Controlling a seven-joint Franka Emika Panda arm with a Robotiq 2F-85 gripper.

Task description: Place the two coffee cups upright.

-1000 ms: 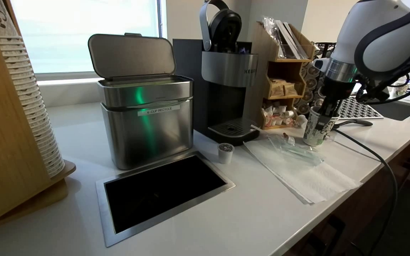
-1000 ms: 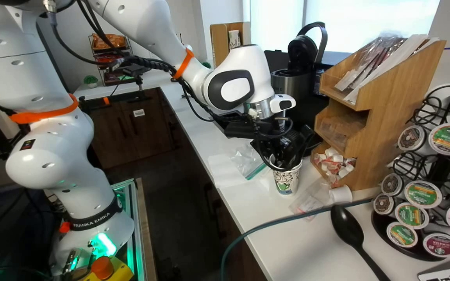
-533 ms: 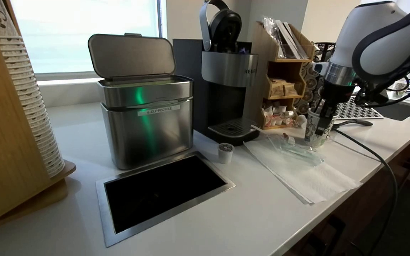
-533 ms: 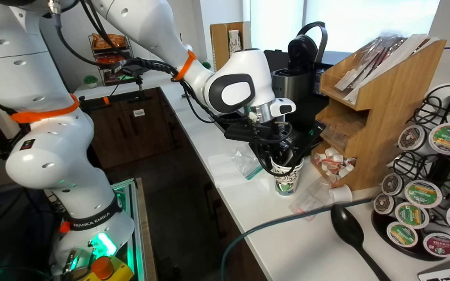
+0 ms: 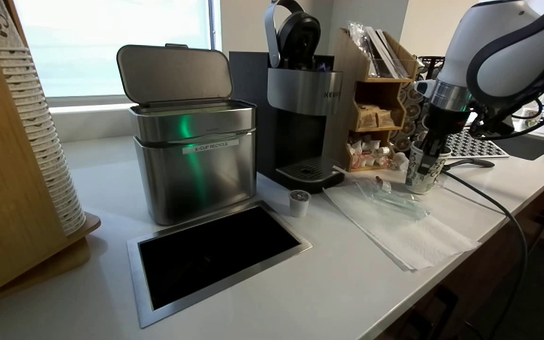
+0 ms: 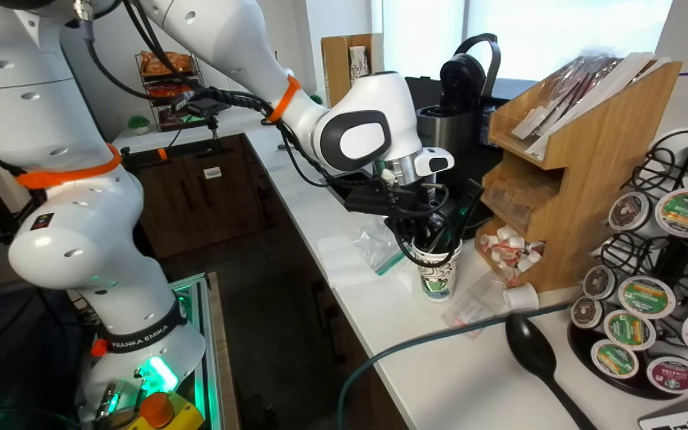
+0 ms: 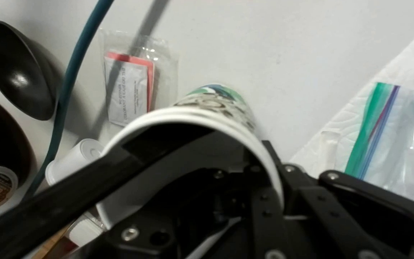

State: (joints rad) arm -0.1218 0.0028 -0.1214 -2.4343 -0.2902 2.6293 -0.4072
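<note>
A patterned paper cup stands nearly upright on the counter in both exterior views. My gripper is shut on its rim, one finger inside and one outside; it also shows in an exterior view. A long black bar leans out of the cup. A small pale cup with a printed lid stands upright by the coffee machine. Another small pale cup lies on its side by the wooden shelf; the wrist view shows it too. Whether the paper cup's base touches the counter is hard to tell.
A black coffee machine, a steel bin and a recessed opening line the counter. A cable, black spoon, wooden shelf, pod rack and plastic bag surround the cup.
My gripper and the paper cup have shifted and rocked slightly. The black bar leaned farther toward the shelf half a second ago and has come back more upright. The small pale cups have not moved.
</note>
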